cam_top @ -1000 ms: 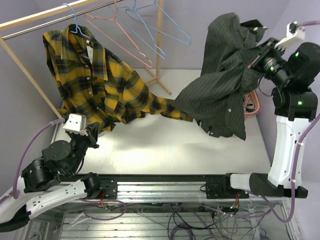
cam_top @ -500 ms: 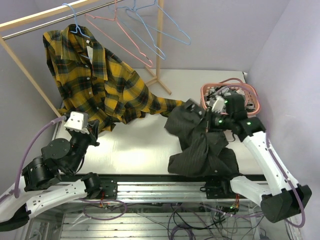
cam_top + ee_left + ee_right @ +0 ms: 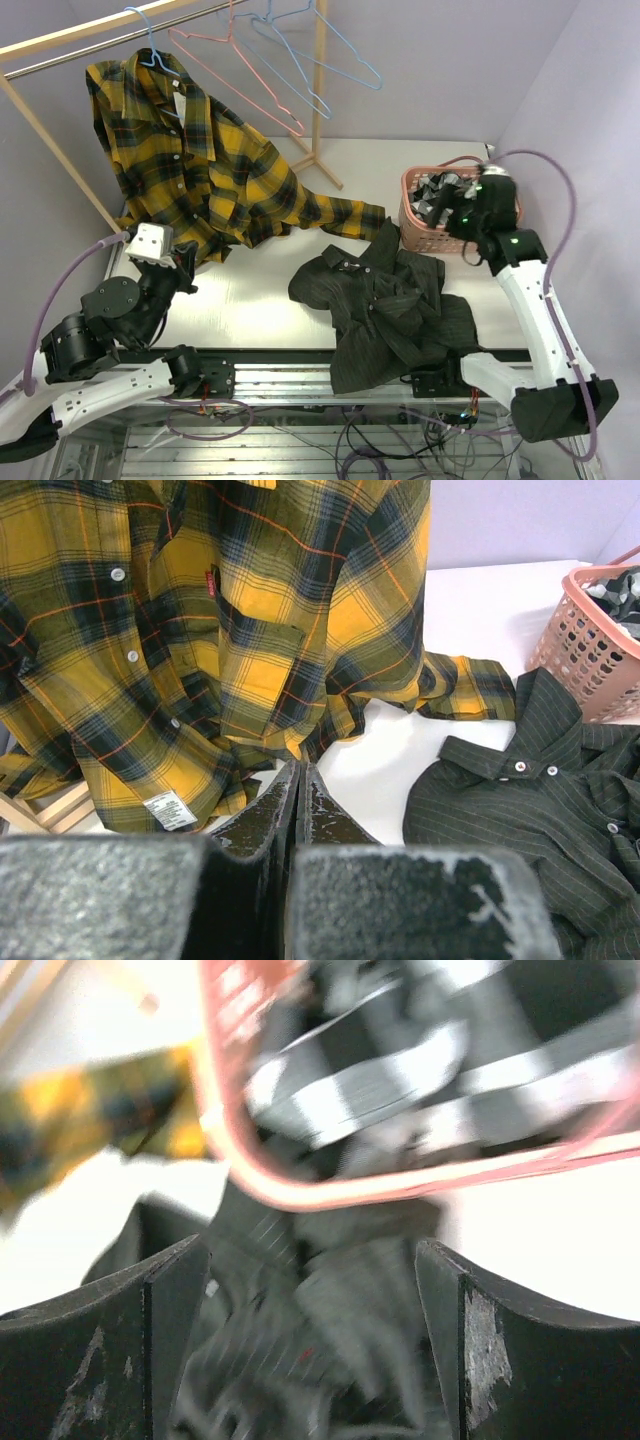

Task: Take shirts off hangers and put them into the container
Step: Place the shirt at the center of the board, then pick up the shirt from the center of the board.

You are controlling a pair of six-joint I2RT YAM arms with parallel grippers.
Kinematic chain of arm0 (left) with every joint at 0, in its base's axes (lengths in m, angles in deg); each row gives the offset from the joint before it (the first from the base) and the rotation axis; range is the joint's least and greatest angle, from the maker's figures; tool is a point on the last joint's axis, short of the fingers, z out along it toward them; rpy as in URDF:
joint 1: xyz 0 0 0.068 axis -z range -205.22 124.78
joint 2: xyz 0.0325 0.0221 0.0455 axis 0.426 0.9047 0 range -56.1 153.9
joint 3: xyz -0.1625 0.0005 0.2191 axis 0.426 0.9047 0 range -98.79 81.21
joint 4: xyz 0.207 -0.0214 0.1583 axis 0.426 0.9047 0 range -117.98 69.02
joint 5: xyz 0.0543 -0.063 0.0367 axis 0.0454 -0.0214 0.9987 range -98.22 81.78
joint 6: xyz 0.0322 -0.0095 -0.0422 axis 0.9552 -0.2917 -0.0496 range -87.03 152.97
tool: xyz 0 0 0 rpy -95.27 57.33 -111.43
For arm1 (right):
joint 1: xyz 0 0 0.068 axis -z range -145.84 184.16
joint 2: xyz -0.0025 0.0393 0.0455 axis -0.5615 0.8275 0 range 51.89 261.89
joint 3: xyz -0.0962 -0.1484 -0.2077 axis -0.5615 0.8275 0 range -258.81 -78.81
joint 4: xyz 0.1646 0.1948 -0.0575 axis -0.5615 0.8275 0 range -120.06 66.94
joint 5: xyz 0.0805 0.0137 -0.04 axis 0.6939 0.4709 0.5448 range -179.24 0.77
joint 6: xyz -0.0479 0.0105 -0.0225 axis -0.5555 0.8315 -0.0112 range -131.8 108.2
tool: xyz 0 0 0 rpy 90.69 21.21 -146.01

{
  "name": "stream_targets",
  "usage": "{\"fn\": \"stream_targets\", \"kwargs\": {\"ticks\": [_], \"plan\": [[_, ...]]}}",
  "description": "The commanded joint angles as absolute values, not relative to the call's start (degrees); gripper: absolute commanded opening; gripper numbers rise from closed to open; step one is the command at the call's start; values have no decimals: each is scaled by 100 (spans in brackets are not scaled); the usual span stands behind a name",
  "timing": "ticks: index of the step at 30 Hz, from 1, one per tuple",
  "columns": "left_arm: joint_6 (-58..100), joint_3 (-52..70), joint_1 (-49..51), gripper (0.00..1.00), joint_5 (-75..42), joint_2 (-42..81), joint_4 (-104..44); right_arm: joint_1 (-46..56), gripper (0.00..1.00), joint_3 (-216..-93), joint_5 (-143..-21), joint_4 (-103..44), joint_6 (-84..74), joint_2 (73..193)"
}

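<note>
The right gripper (image 3: 310,1255) hangs at the right of the overhead view, over the near rim of the container (image 3: 410,228), a salmon-pink lattice basket. Its jaws stand wide apart with nothing clamped between them. The wrist view is blurred, showing pink rim and dark cloth below the fingers.

Inside the basket lies a black-and-white checked shirt (image 3: 435,190). Just beside the basket, in the lower centre of the overhead view, the charcoal pinstriped shirt (image 3: 390,310) is crumpled on the table (image 3: 270,290). It is outside the container, with only its upper right corner up against the basket wall. Its lower part droops over the near table edge.

The left gripper (image 3: 298,770) sits at the lower left, jaws pressed shut on nothing. It points at the yellow plaid shirt (image 3: 190,150), which is on a light blue hanger (image 3: 140,30) on the rack pole (image 3: 90,30) at the upper left. A pink hanger (image 3: 235,70) and another blue hanger (image 3: 320,60) hang bare at the top centre.

Likely trouble from here:
- The charcoal shirt may slide off the near edge, since part of it already overhangs.
- A fresh pinch may catch only one fold, so the rest would trail and snag on the basket rim.
- The basket looks light, and a push from the arm or dragged cloth could shift or tip it.
- The plaid sleeve lies on the table close to the charcoal collar and could be pulled along with it.
</note>
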State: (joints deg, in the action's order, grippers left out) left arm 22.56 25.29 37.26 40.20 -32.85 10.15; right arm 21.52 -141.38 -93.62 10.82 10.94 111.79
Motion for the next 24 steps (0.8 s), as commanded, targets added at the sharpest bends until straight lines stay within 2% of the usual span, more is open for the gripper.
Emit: {"fn": "stream_targets", "kwargs": {"ticks": [1,7,24], "plan": [[2208,2306,3755,7,4072,-3365,1156,3551,83,-14231,-9515,508,818,11137],[2282,2429,3760,7,4040,-3347,1035,4096,80,-14080,-9814,113,1445,11173],[2345,2624,3758,7,4064,-3423,968,4142,79,-13650,-9748,-919,1840,11748]]}}
